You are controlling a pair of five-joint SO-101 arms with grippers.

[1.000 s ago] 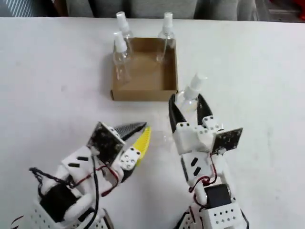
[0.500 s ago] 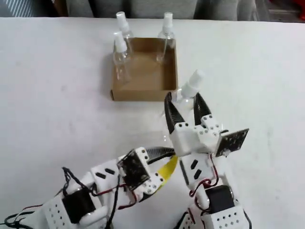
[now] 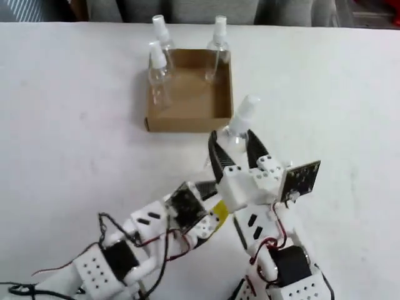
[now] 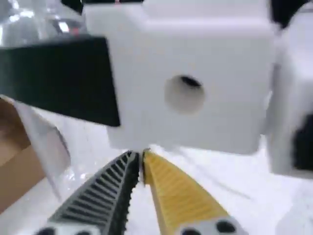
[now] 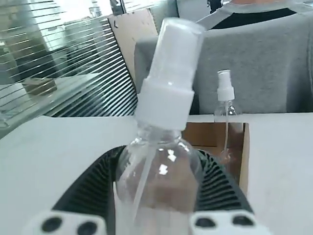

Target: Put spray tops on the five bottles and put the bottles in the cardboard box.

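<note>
My right gripper (image 3: 233, 140) is shut on a clear bottle (image 3: 237, 128) with a white spray top (image 3: 247, 107), held tilted just in front of the cardboard box (image 3: 215, 115). From the right wrist, that bottle (image 5: 156, 171) sits between the black fingers (image 5: 93, 191), with the spray top (image 5: 168, 73) above them. Three capped bottles stand in the box: two at the back (image 3: 161, 31) (image 3: 219, 34) and one at the left (image 3: 156, 69). My left gripper (image 3: 211, 199) is shut and empty, tucked low under the right arm's white wrist block (image 4: 186, 83); its black and yellow fingertips (image 4: 129, 161) touch.
White table (image 3: 75, 125) stretches open left and right of the box. Both arms crowd the front middle, the left one crossing under the right. Past the table's far edge is a grey seat back (image 5: 274, 63). The box wall (image 5: 215, 132) lies just beyond the held bottle.
My left arm has swung right and low, bringing its shut gripper under the right arm's wrist. The right gripper has carried the bottle slightly left, closer to the box's front wall.
</note>
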